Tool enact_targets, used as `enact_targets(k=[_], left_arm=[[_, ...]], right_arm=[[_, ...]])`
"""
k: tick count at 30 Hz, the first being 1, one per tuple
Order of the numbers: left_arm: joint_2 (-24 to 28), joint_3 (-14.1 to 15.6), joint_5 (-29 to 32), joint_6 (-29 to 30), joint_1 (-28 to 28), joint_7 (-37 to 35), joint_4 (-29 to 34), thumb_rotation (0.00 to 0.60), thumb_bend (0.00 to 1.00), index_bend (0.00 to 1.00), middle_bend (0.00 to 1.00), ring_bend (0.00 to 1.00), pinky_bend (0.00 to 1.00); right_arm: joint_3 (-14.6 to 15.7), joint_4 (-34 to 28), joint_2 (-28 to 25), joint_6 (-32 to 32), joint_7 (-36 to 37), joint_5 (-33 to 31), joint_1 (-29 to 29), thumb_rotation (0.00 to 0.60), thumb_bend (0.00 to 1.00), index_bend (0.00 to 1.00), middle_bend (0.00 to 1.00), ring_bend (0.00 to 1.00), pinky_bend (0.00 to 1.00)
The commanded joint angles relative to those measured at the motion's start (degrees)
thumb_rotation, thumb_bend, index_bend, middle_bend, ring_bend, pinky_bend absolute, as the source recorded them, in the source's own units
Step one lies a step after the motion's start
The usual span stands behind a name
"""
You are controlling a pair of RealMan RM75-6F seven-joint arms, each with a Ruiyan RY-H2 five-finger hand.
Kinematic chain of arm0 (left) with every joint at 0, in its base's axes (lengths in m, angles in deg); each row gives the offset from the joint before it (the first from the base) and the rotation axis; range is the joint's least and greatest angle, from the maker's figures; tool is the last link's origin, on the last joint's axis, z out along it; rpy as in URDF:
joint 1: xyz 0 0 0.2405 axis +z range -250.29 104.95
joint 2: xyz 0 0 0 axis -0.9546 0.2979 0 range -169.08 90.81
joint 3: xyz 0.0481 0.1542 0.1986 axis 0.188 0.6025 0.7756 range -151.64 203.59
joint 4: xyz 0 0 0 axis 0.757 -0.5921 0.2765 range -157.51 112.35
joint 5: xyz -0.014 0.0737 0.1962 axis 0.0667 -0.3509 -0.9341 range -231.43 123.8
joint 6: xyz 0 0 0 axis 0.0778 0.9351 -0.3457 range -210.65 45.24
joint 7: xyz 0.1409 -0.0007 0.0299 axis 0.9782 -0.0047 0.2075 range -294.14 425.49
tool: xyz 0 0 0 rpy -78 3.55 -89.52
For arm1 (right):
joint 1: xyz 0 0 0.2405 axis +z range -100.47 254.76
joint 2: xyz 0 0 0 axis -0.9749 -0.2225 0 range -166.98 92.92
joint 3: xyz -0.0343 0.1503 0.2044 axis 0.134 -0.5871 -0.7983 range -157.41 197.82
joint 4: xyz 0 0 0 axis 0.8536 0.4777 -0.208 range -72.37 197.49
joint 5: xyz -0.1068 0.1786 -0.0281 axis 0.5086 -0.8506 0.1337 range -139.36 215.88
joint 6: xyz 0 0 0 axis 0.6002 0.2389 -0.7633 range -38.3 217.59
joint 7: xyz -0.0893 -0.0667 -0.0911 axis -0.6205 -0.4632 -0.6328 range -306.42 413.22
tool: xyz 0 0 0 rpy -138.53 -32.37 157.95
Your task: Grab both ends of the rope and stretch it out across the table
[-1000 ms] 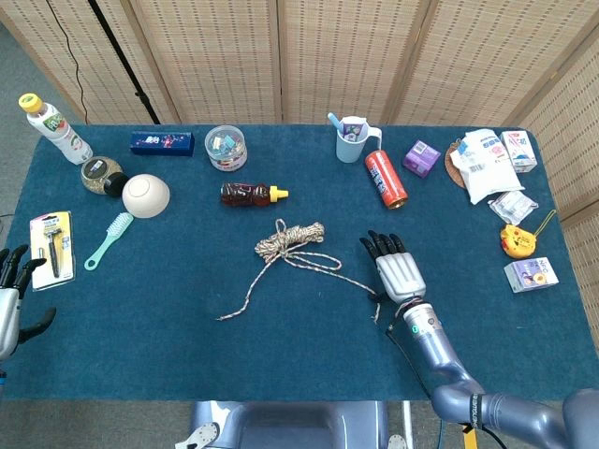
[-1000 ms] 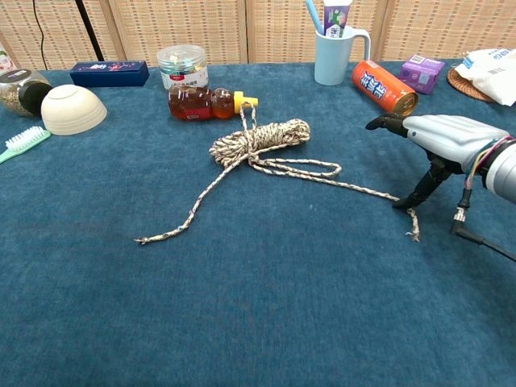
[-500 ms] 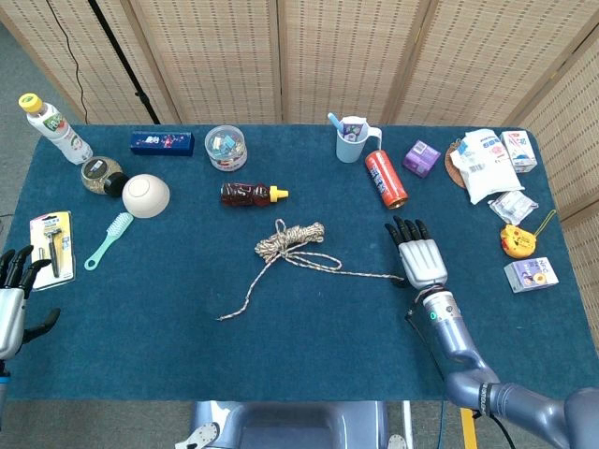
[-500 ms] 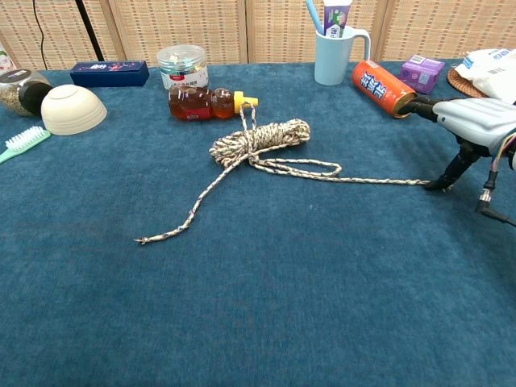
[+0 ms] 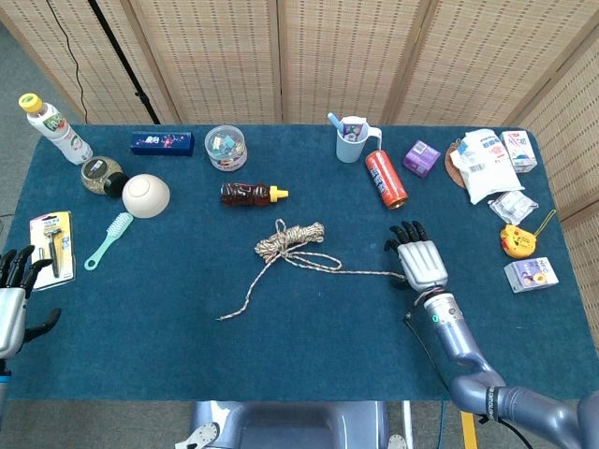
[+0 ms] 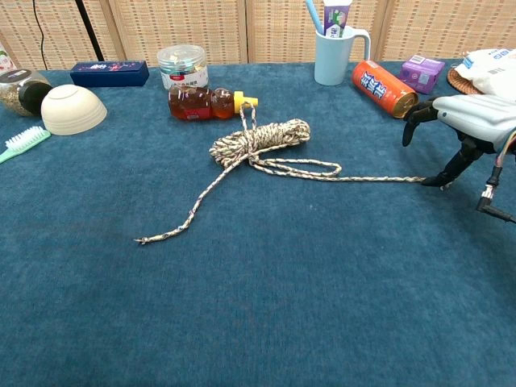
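Woven bamboo screens back a table with dark blue felt cloth (image 5: 309,355). Right hand (image 5: 421,262) sits palm-down at the right of the table, thumb tip pinning or pinching the right end of the speckled beige braided rope (image 6: 266,145) against the cloth, other fingers curling downward; grip looks like a held pinch, but contact is partly hidden in the chest view. Since a second ago that hand has shifted rightward and dragged the rope tail with it, so the strand from coil to hand now runs nearly straight instead of slack and curved; over the last half second it barely moved, only the fingers curled in. Judgement: right end is secured, stretch on that side has begun. Rope's main coil lies mid-table, just in front of the amber bear-shaped honey bottle (image 5: 251,194), well left of the right hand. Free left tail trails toward the front-left and ends on bare cloth, untouched. Left hand (image 5: 11,304) hovers at the far left table edge, fingers apart, holding nothing, well apart from that tail. Left end still needs grabbing.
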Motion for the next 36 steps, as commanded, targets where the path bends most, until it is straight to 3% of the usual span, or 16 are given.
enact_targets(k=[1, 16, 36], left_arm=[[-0.12, 0.02, 0.0, -0.13, -0.08, -0.14, -0.18, 0.6, 0.22, 0.21, 0.09, 0.03, 0.0], [-0.3, -0.06, 0.21, -0.46, -0.29, -0.95, -1.3, 0.6, 0.22, 0.21, 0.09, 0.0, 0.0], [-0.11, 0.36, 0.07, -0.11, 0.22, -1.84, -1.86, 0.6, 0.22, 0.21, 0.09, 0.0, 0.0]], right_arm=[[-0.22, -1.92, -1.12, -0.63, -0.38, -0.88, -0.1, 0.6, 0.28, 0.41, 0.15, 0.08, 0.0], [-0.42, -1.02, 1.57, -0.24, -0.44, -2.02, 0.06, 0.6, 0.34, 0.48, 0.15, 0.06, 0.0], [-0.28, 4.97, 5.93, -0.76, 1.05, -2.07, 0.16, 0.6, 0.4, 0.51, 0.15, 0.05, 0.0]])
